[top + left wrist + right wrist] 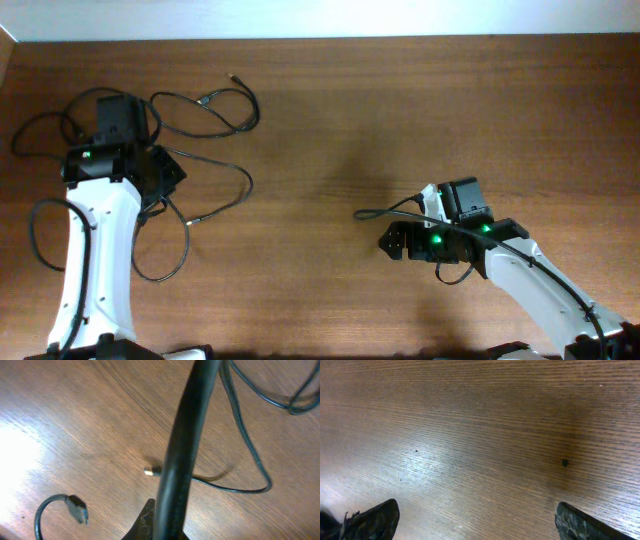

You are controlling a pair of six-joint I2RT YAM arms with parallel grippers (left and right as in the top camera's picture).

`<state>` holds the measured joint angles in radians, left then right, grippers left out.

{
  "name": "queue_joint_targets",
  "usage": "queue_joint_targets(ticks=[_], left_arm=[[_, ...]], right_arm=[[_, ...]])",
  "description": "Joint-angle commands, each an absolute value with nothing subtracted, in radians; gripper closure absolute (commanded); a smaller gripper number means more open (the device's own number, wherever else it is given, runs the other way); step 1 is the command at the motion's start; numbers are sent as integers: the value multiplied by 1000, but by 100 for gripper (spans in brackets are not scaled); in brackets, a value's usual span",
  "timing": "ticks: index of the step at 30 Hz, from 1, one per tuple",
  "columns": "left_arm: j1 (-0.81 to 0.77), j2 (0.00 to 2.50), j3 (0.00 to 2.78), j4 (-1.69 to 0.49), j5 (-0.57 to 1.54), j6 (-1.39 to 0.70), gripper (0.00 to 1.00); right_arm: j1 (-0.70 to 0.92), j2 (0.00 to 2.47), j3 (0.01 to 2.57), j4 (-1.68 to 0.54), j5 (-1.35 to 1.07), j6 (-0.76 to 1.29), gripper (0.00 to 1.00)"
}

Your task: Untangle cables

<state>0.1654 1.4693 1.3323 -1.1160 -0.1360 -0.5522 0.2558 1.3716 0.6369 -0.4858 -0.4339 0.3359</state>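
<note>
Thin black cables point(205, 120) lie in loose loops over the left part of the table, around my left arm. My left gripper point(172, 178) sits among them and looks shut on one cable point(185, 435), which runs up from the jaws point(160, 525) close to the camera. A small metal plug tip point(149, 472) and a flat dark plug point(77, 508) lie on the wood below. My right gripper point(392, 241) is open and empty over bare wood, far to the right of the cables; its fingertips point(477, 522) are wide apart.
The brown wooden table point(330, 120) ends at a pale wall strip at the back. A thin black wire point(385, 210) runs from the right arm's wrist out to the left. A small dark spot point(564, 463) marks the wood.
</note>
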Motion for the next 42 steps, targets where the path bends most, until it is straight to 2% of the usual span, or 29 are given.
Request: queue_joint_targets(ticks=[1, 4, 5, 6, 7, 10, 14, 17, 18, 20, 21, 22, 23, 27, 31, 36, 42], left_arm=[[173, 1489, 1341, -1157, -203, -532, 100], [173, 1489, 1341, -1182, -207, -498, 100], [173, 1489, 1341, -1177, -219, -499, 98], [173, 1491, 1341, -1156, -245, -500, 90], [173, 1494, 1337, -1118, -281, -508, 88], [173, 1537, 1306, -1047, -429, -629, 93], [173, 1697, 1299, -1052, -442, -658, 100], [173, 1786, 1299, -1055, -442, -658, 98], [173, 1802, 1299, -1056, -442, -658, 77], [173, 1813, 1299, -1054, -442, -659, 67], [173, 1813, 1299, -1049, -440, -659, 52], [173, 1814, 1299, -1036, -434, -659, 22], [173, 1814, 1299, -1027, -434, -659, 1], [173, 1798, 1299, -1018, -329, -624, 1], [173, 1610, 1299, -1004, -107, -581, 1], [173, 1430, 1294, -1081, -102, -532, 1], [173, 1412, 1201, -1064, -147, -545, 1]], right_arm=[[255, 1373, 638, -485, -429, 325, 1], [255, 1373, 638, -485, -429, 325, 1], [255, 1373, 638, -485, -429, 325, 1], [255, 1373, 638, -485, -429, 325, 2], [255, 1373, 638, -485, -429, 325, 2], [255, 1373, 638, -485, -429, 325, 2], [255, 1373, 638, -485, -429, 325, 2], [255, 1373, 638, -485, -429, 325, 2], [255, 1373, 638, -485, -429, 325, 2], [255, 1373, 638, -485, -429, 325, 1], [255, 1373, 638, -485, -429, 325, 2], [255, 1373, 638, -485, -429, 325, 2], [255, 1373, 638, -485, -429, 325, 2], [255, 1373, 638, -485, -429, 325, 2], [255, 1373, 638, -485, -429, 325, 2], [255, 1373, 638, -485, -429, 325, 1], [255, 1373, 638, -485, -429, 325, 1]])
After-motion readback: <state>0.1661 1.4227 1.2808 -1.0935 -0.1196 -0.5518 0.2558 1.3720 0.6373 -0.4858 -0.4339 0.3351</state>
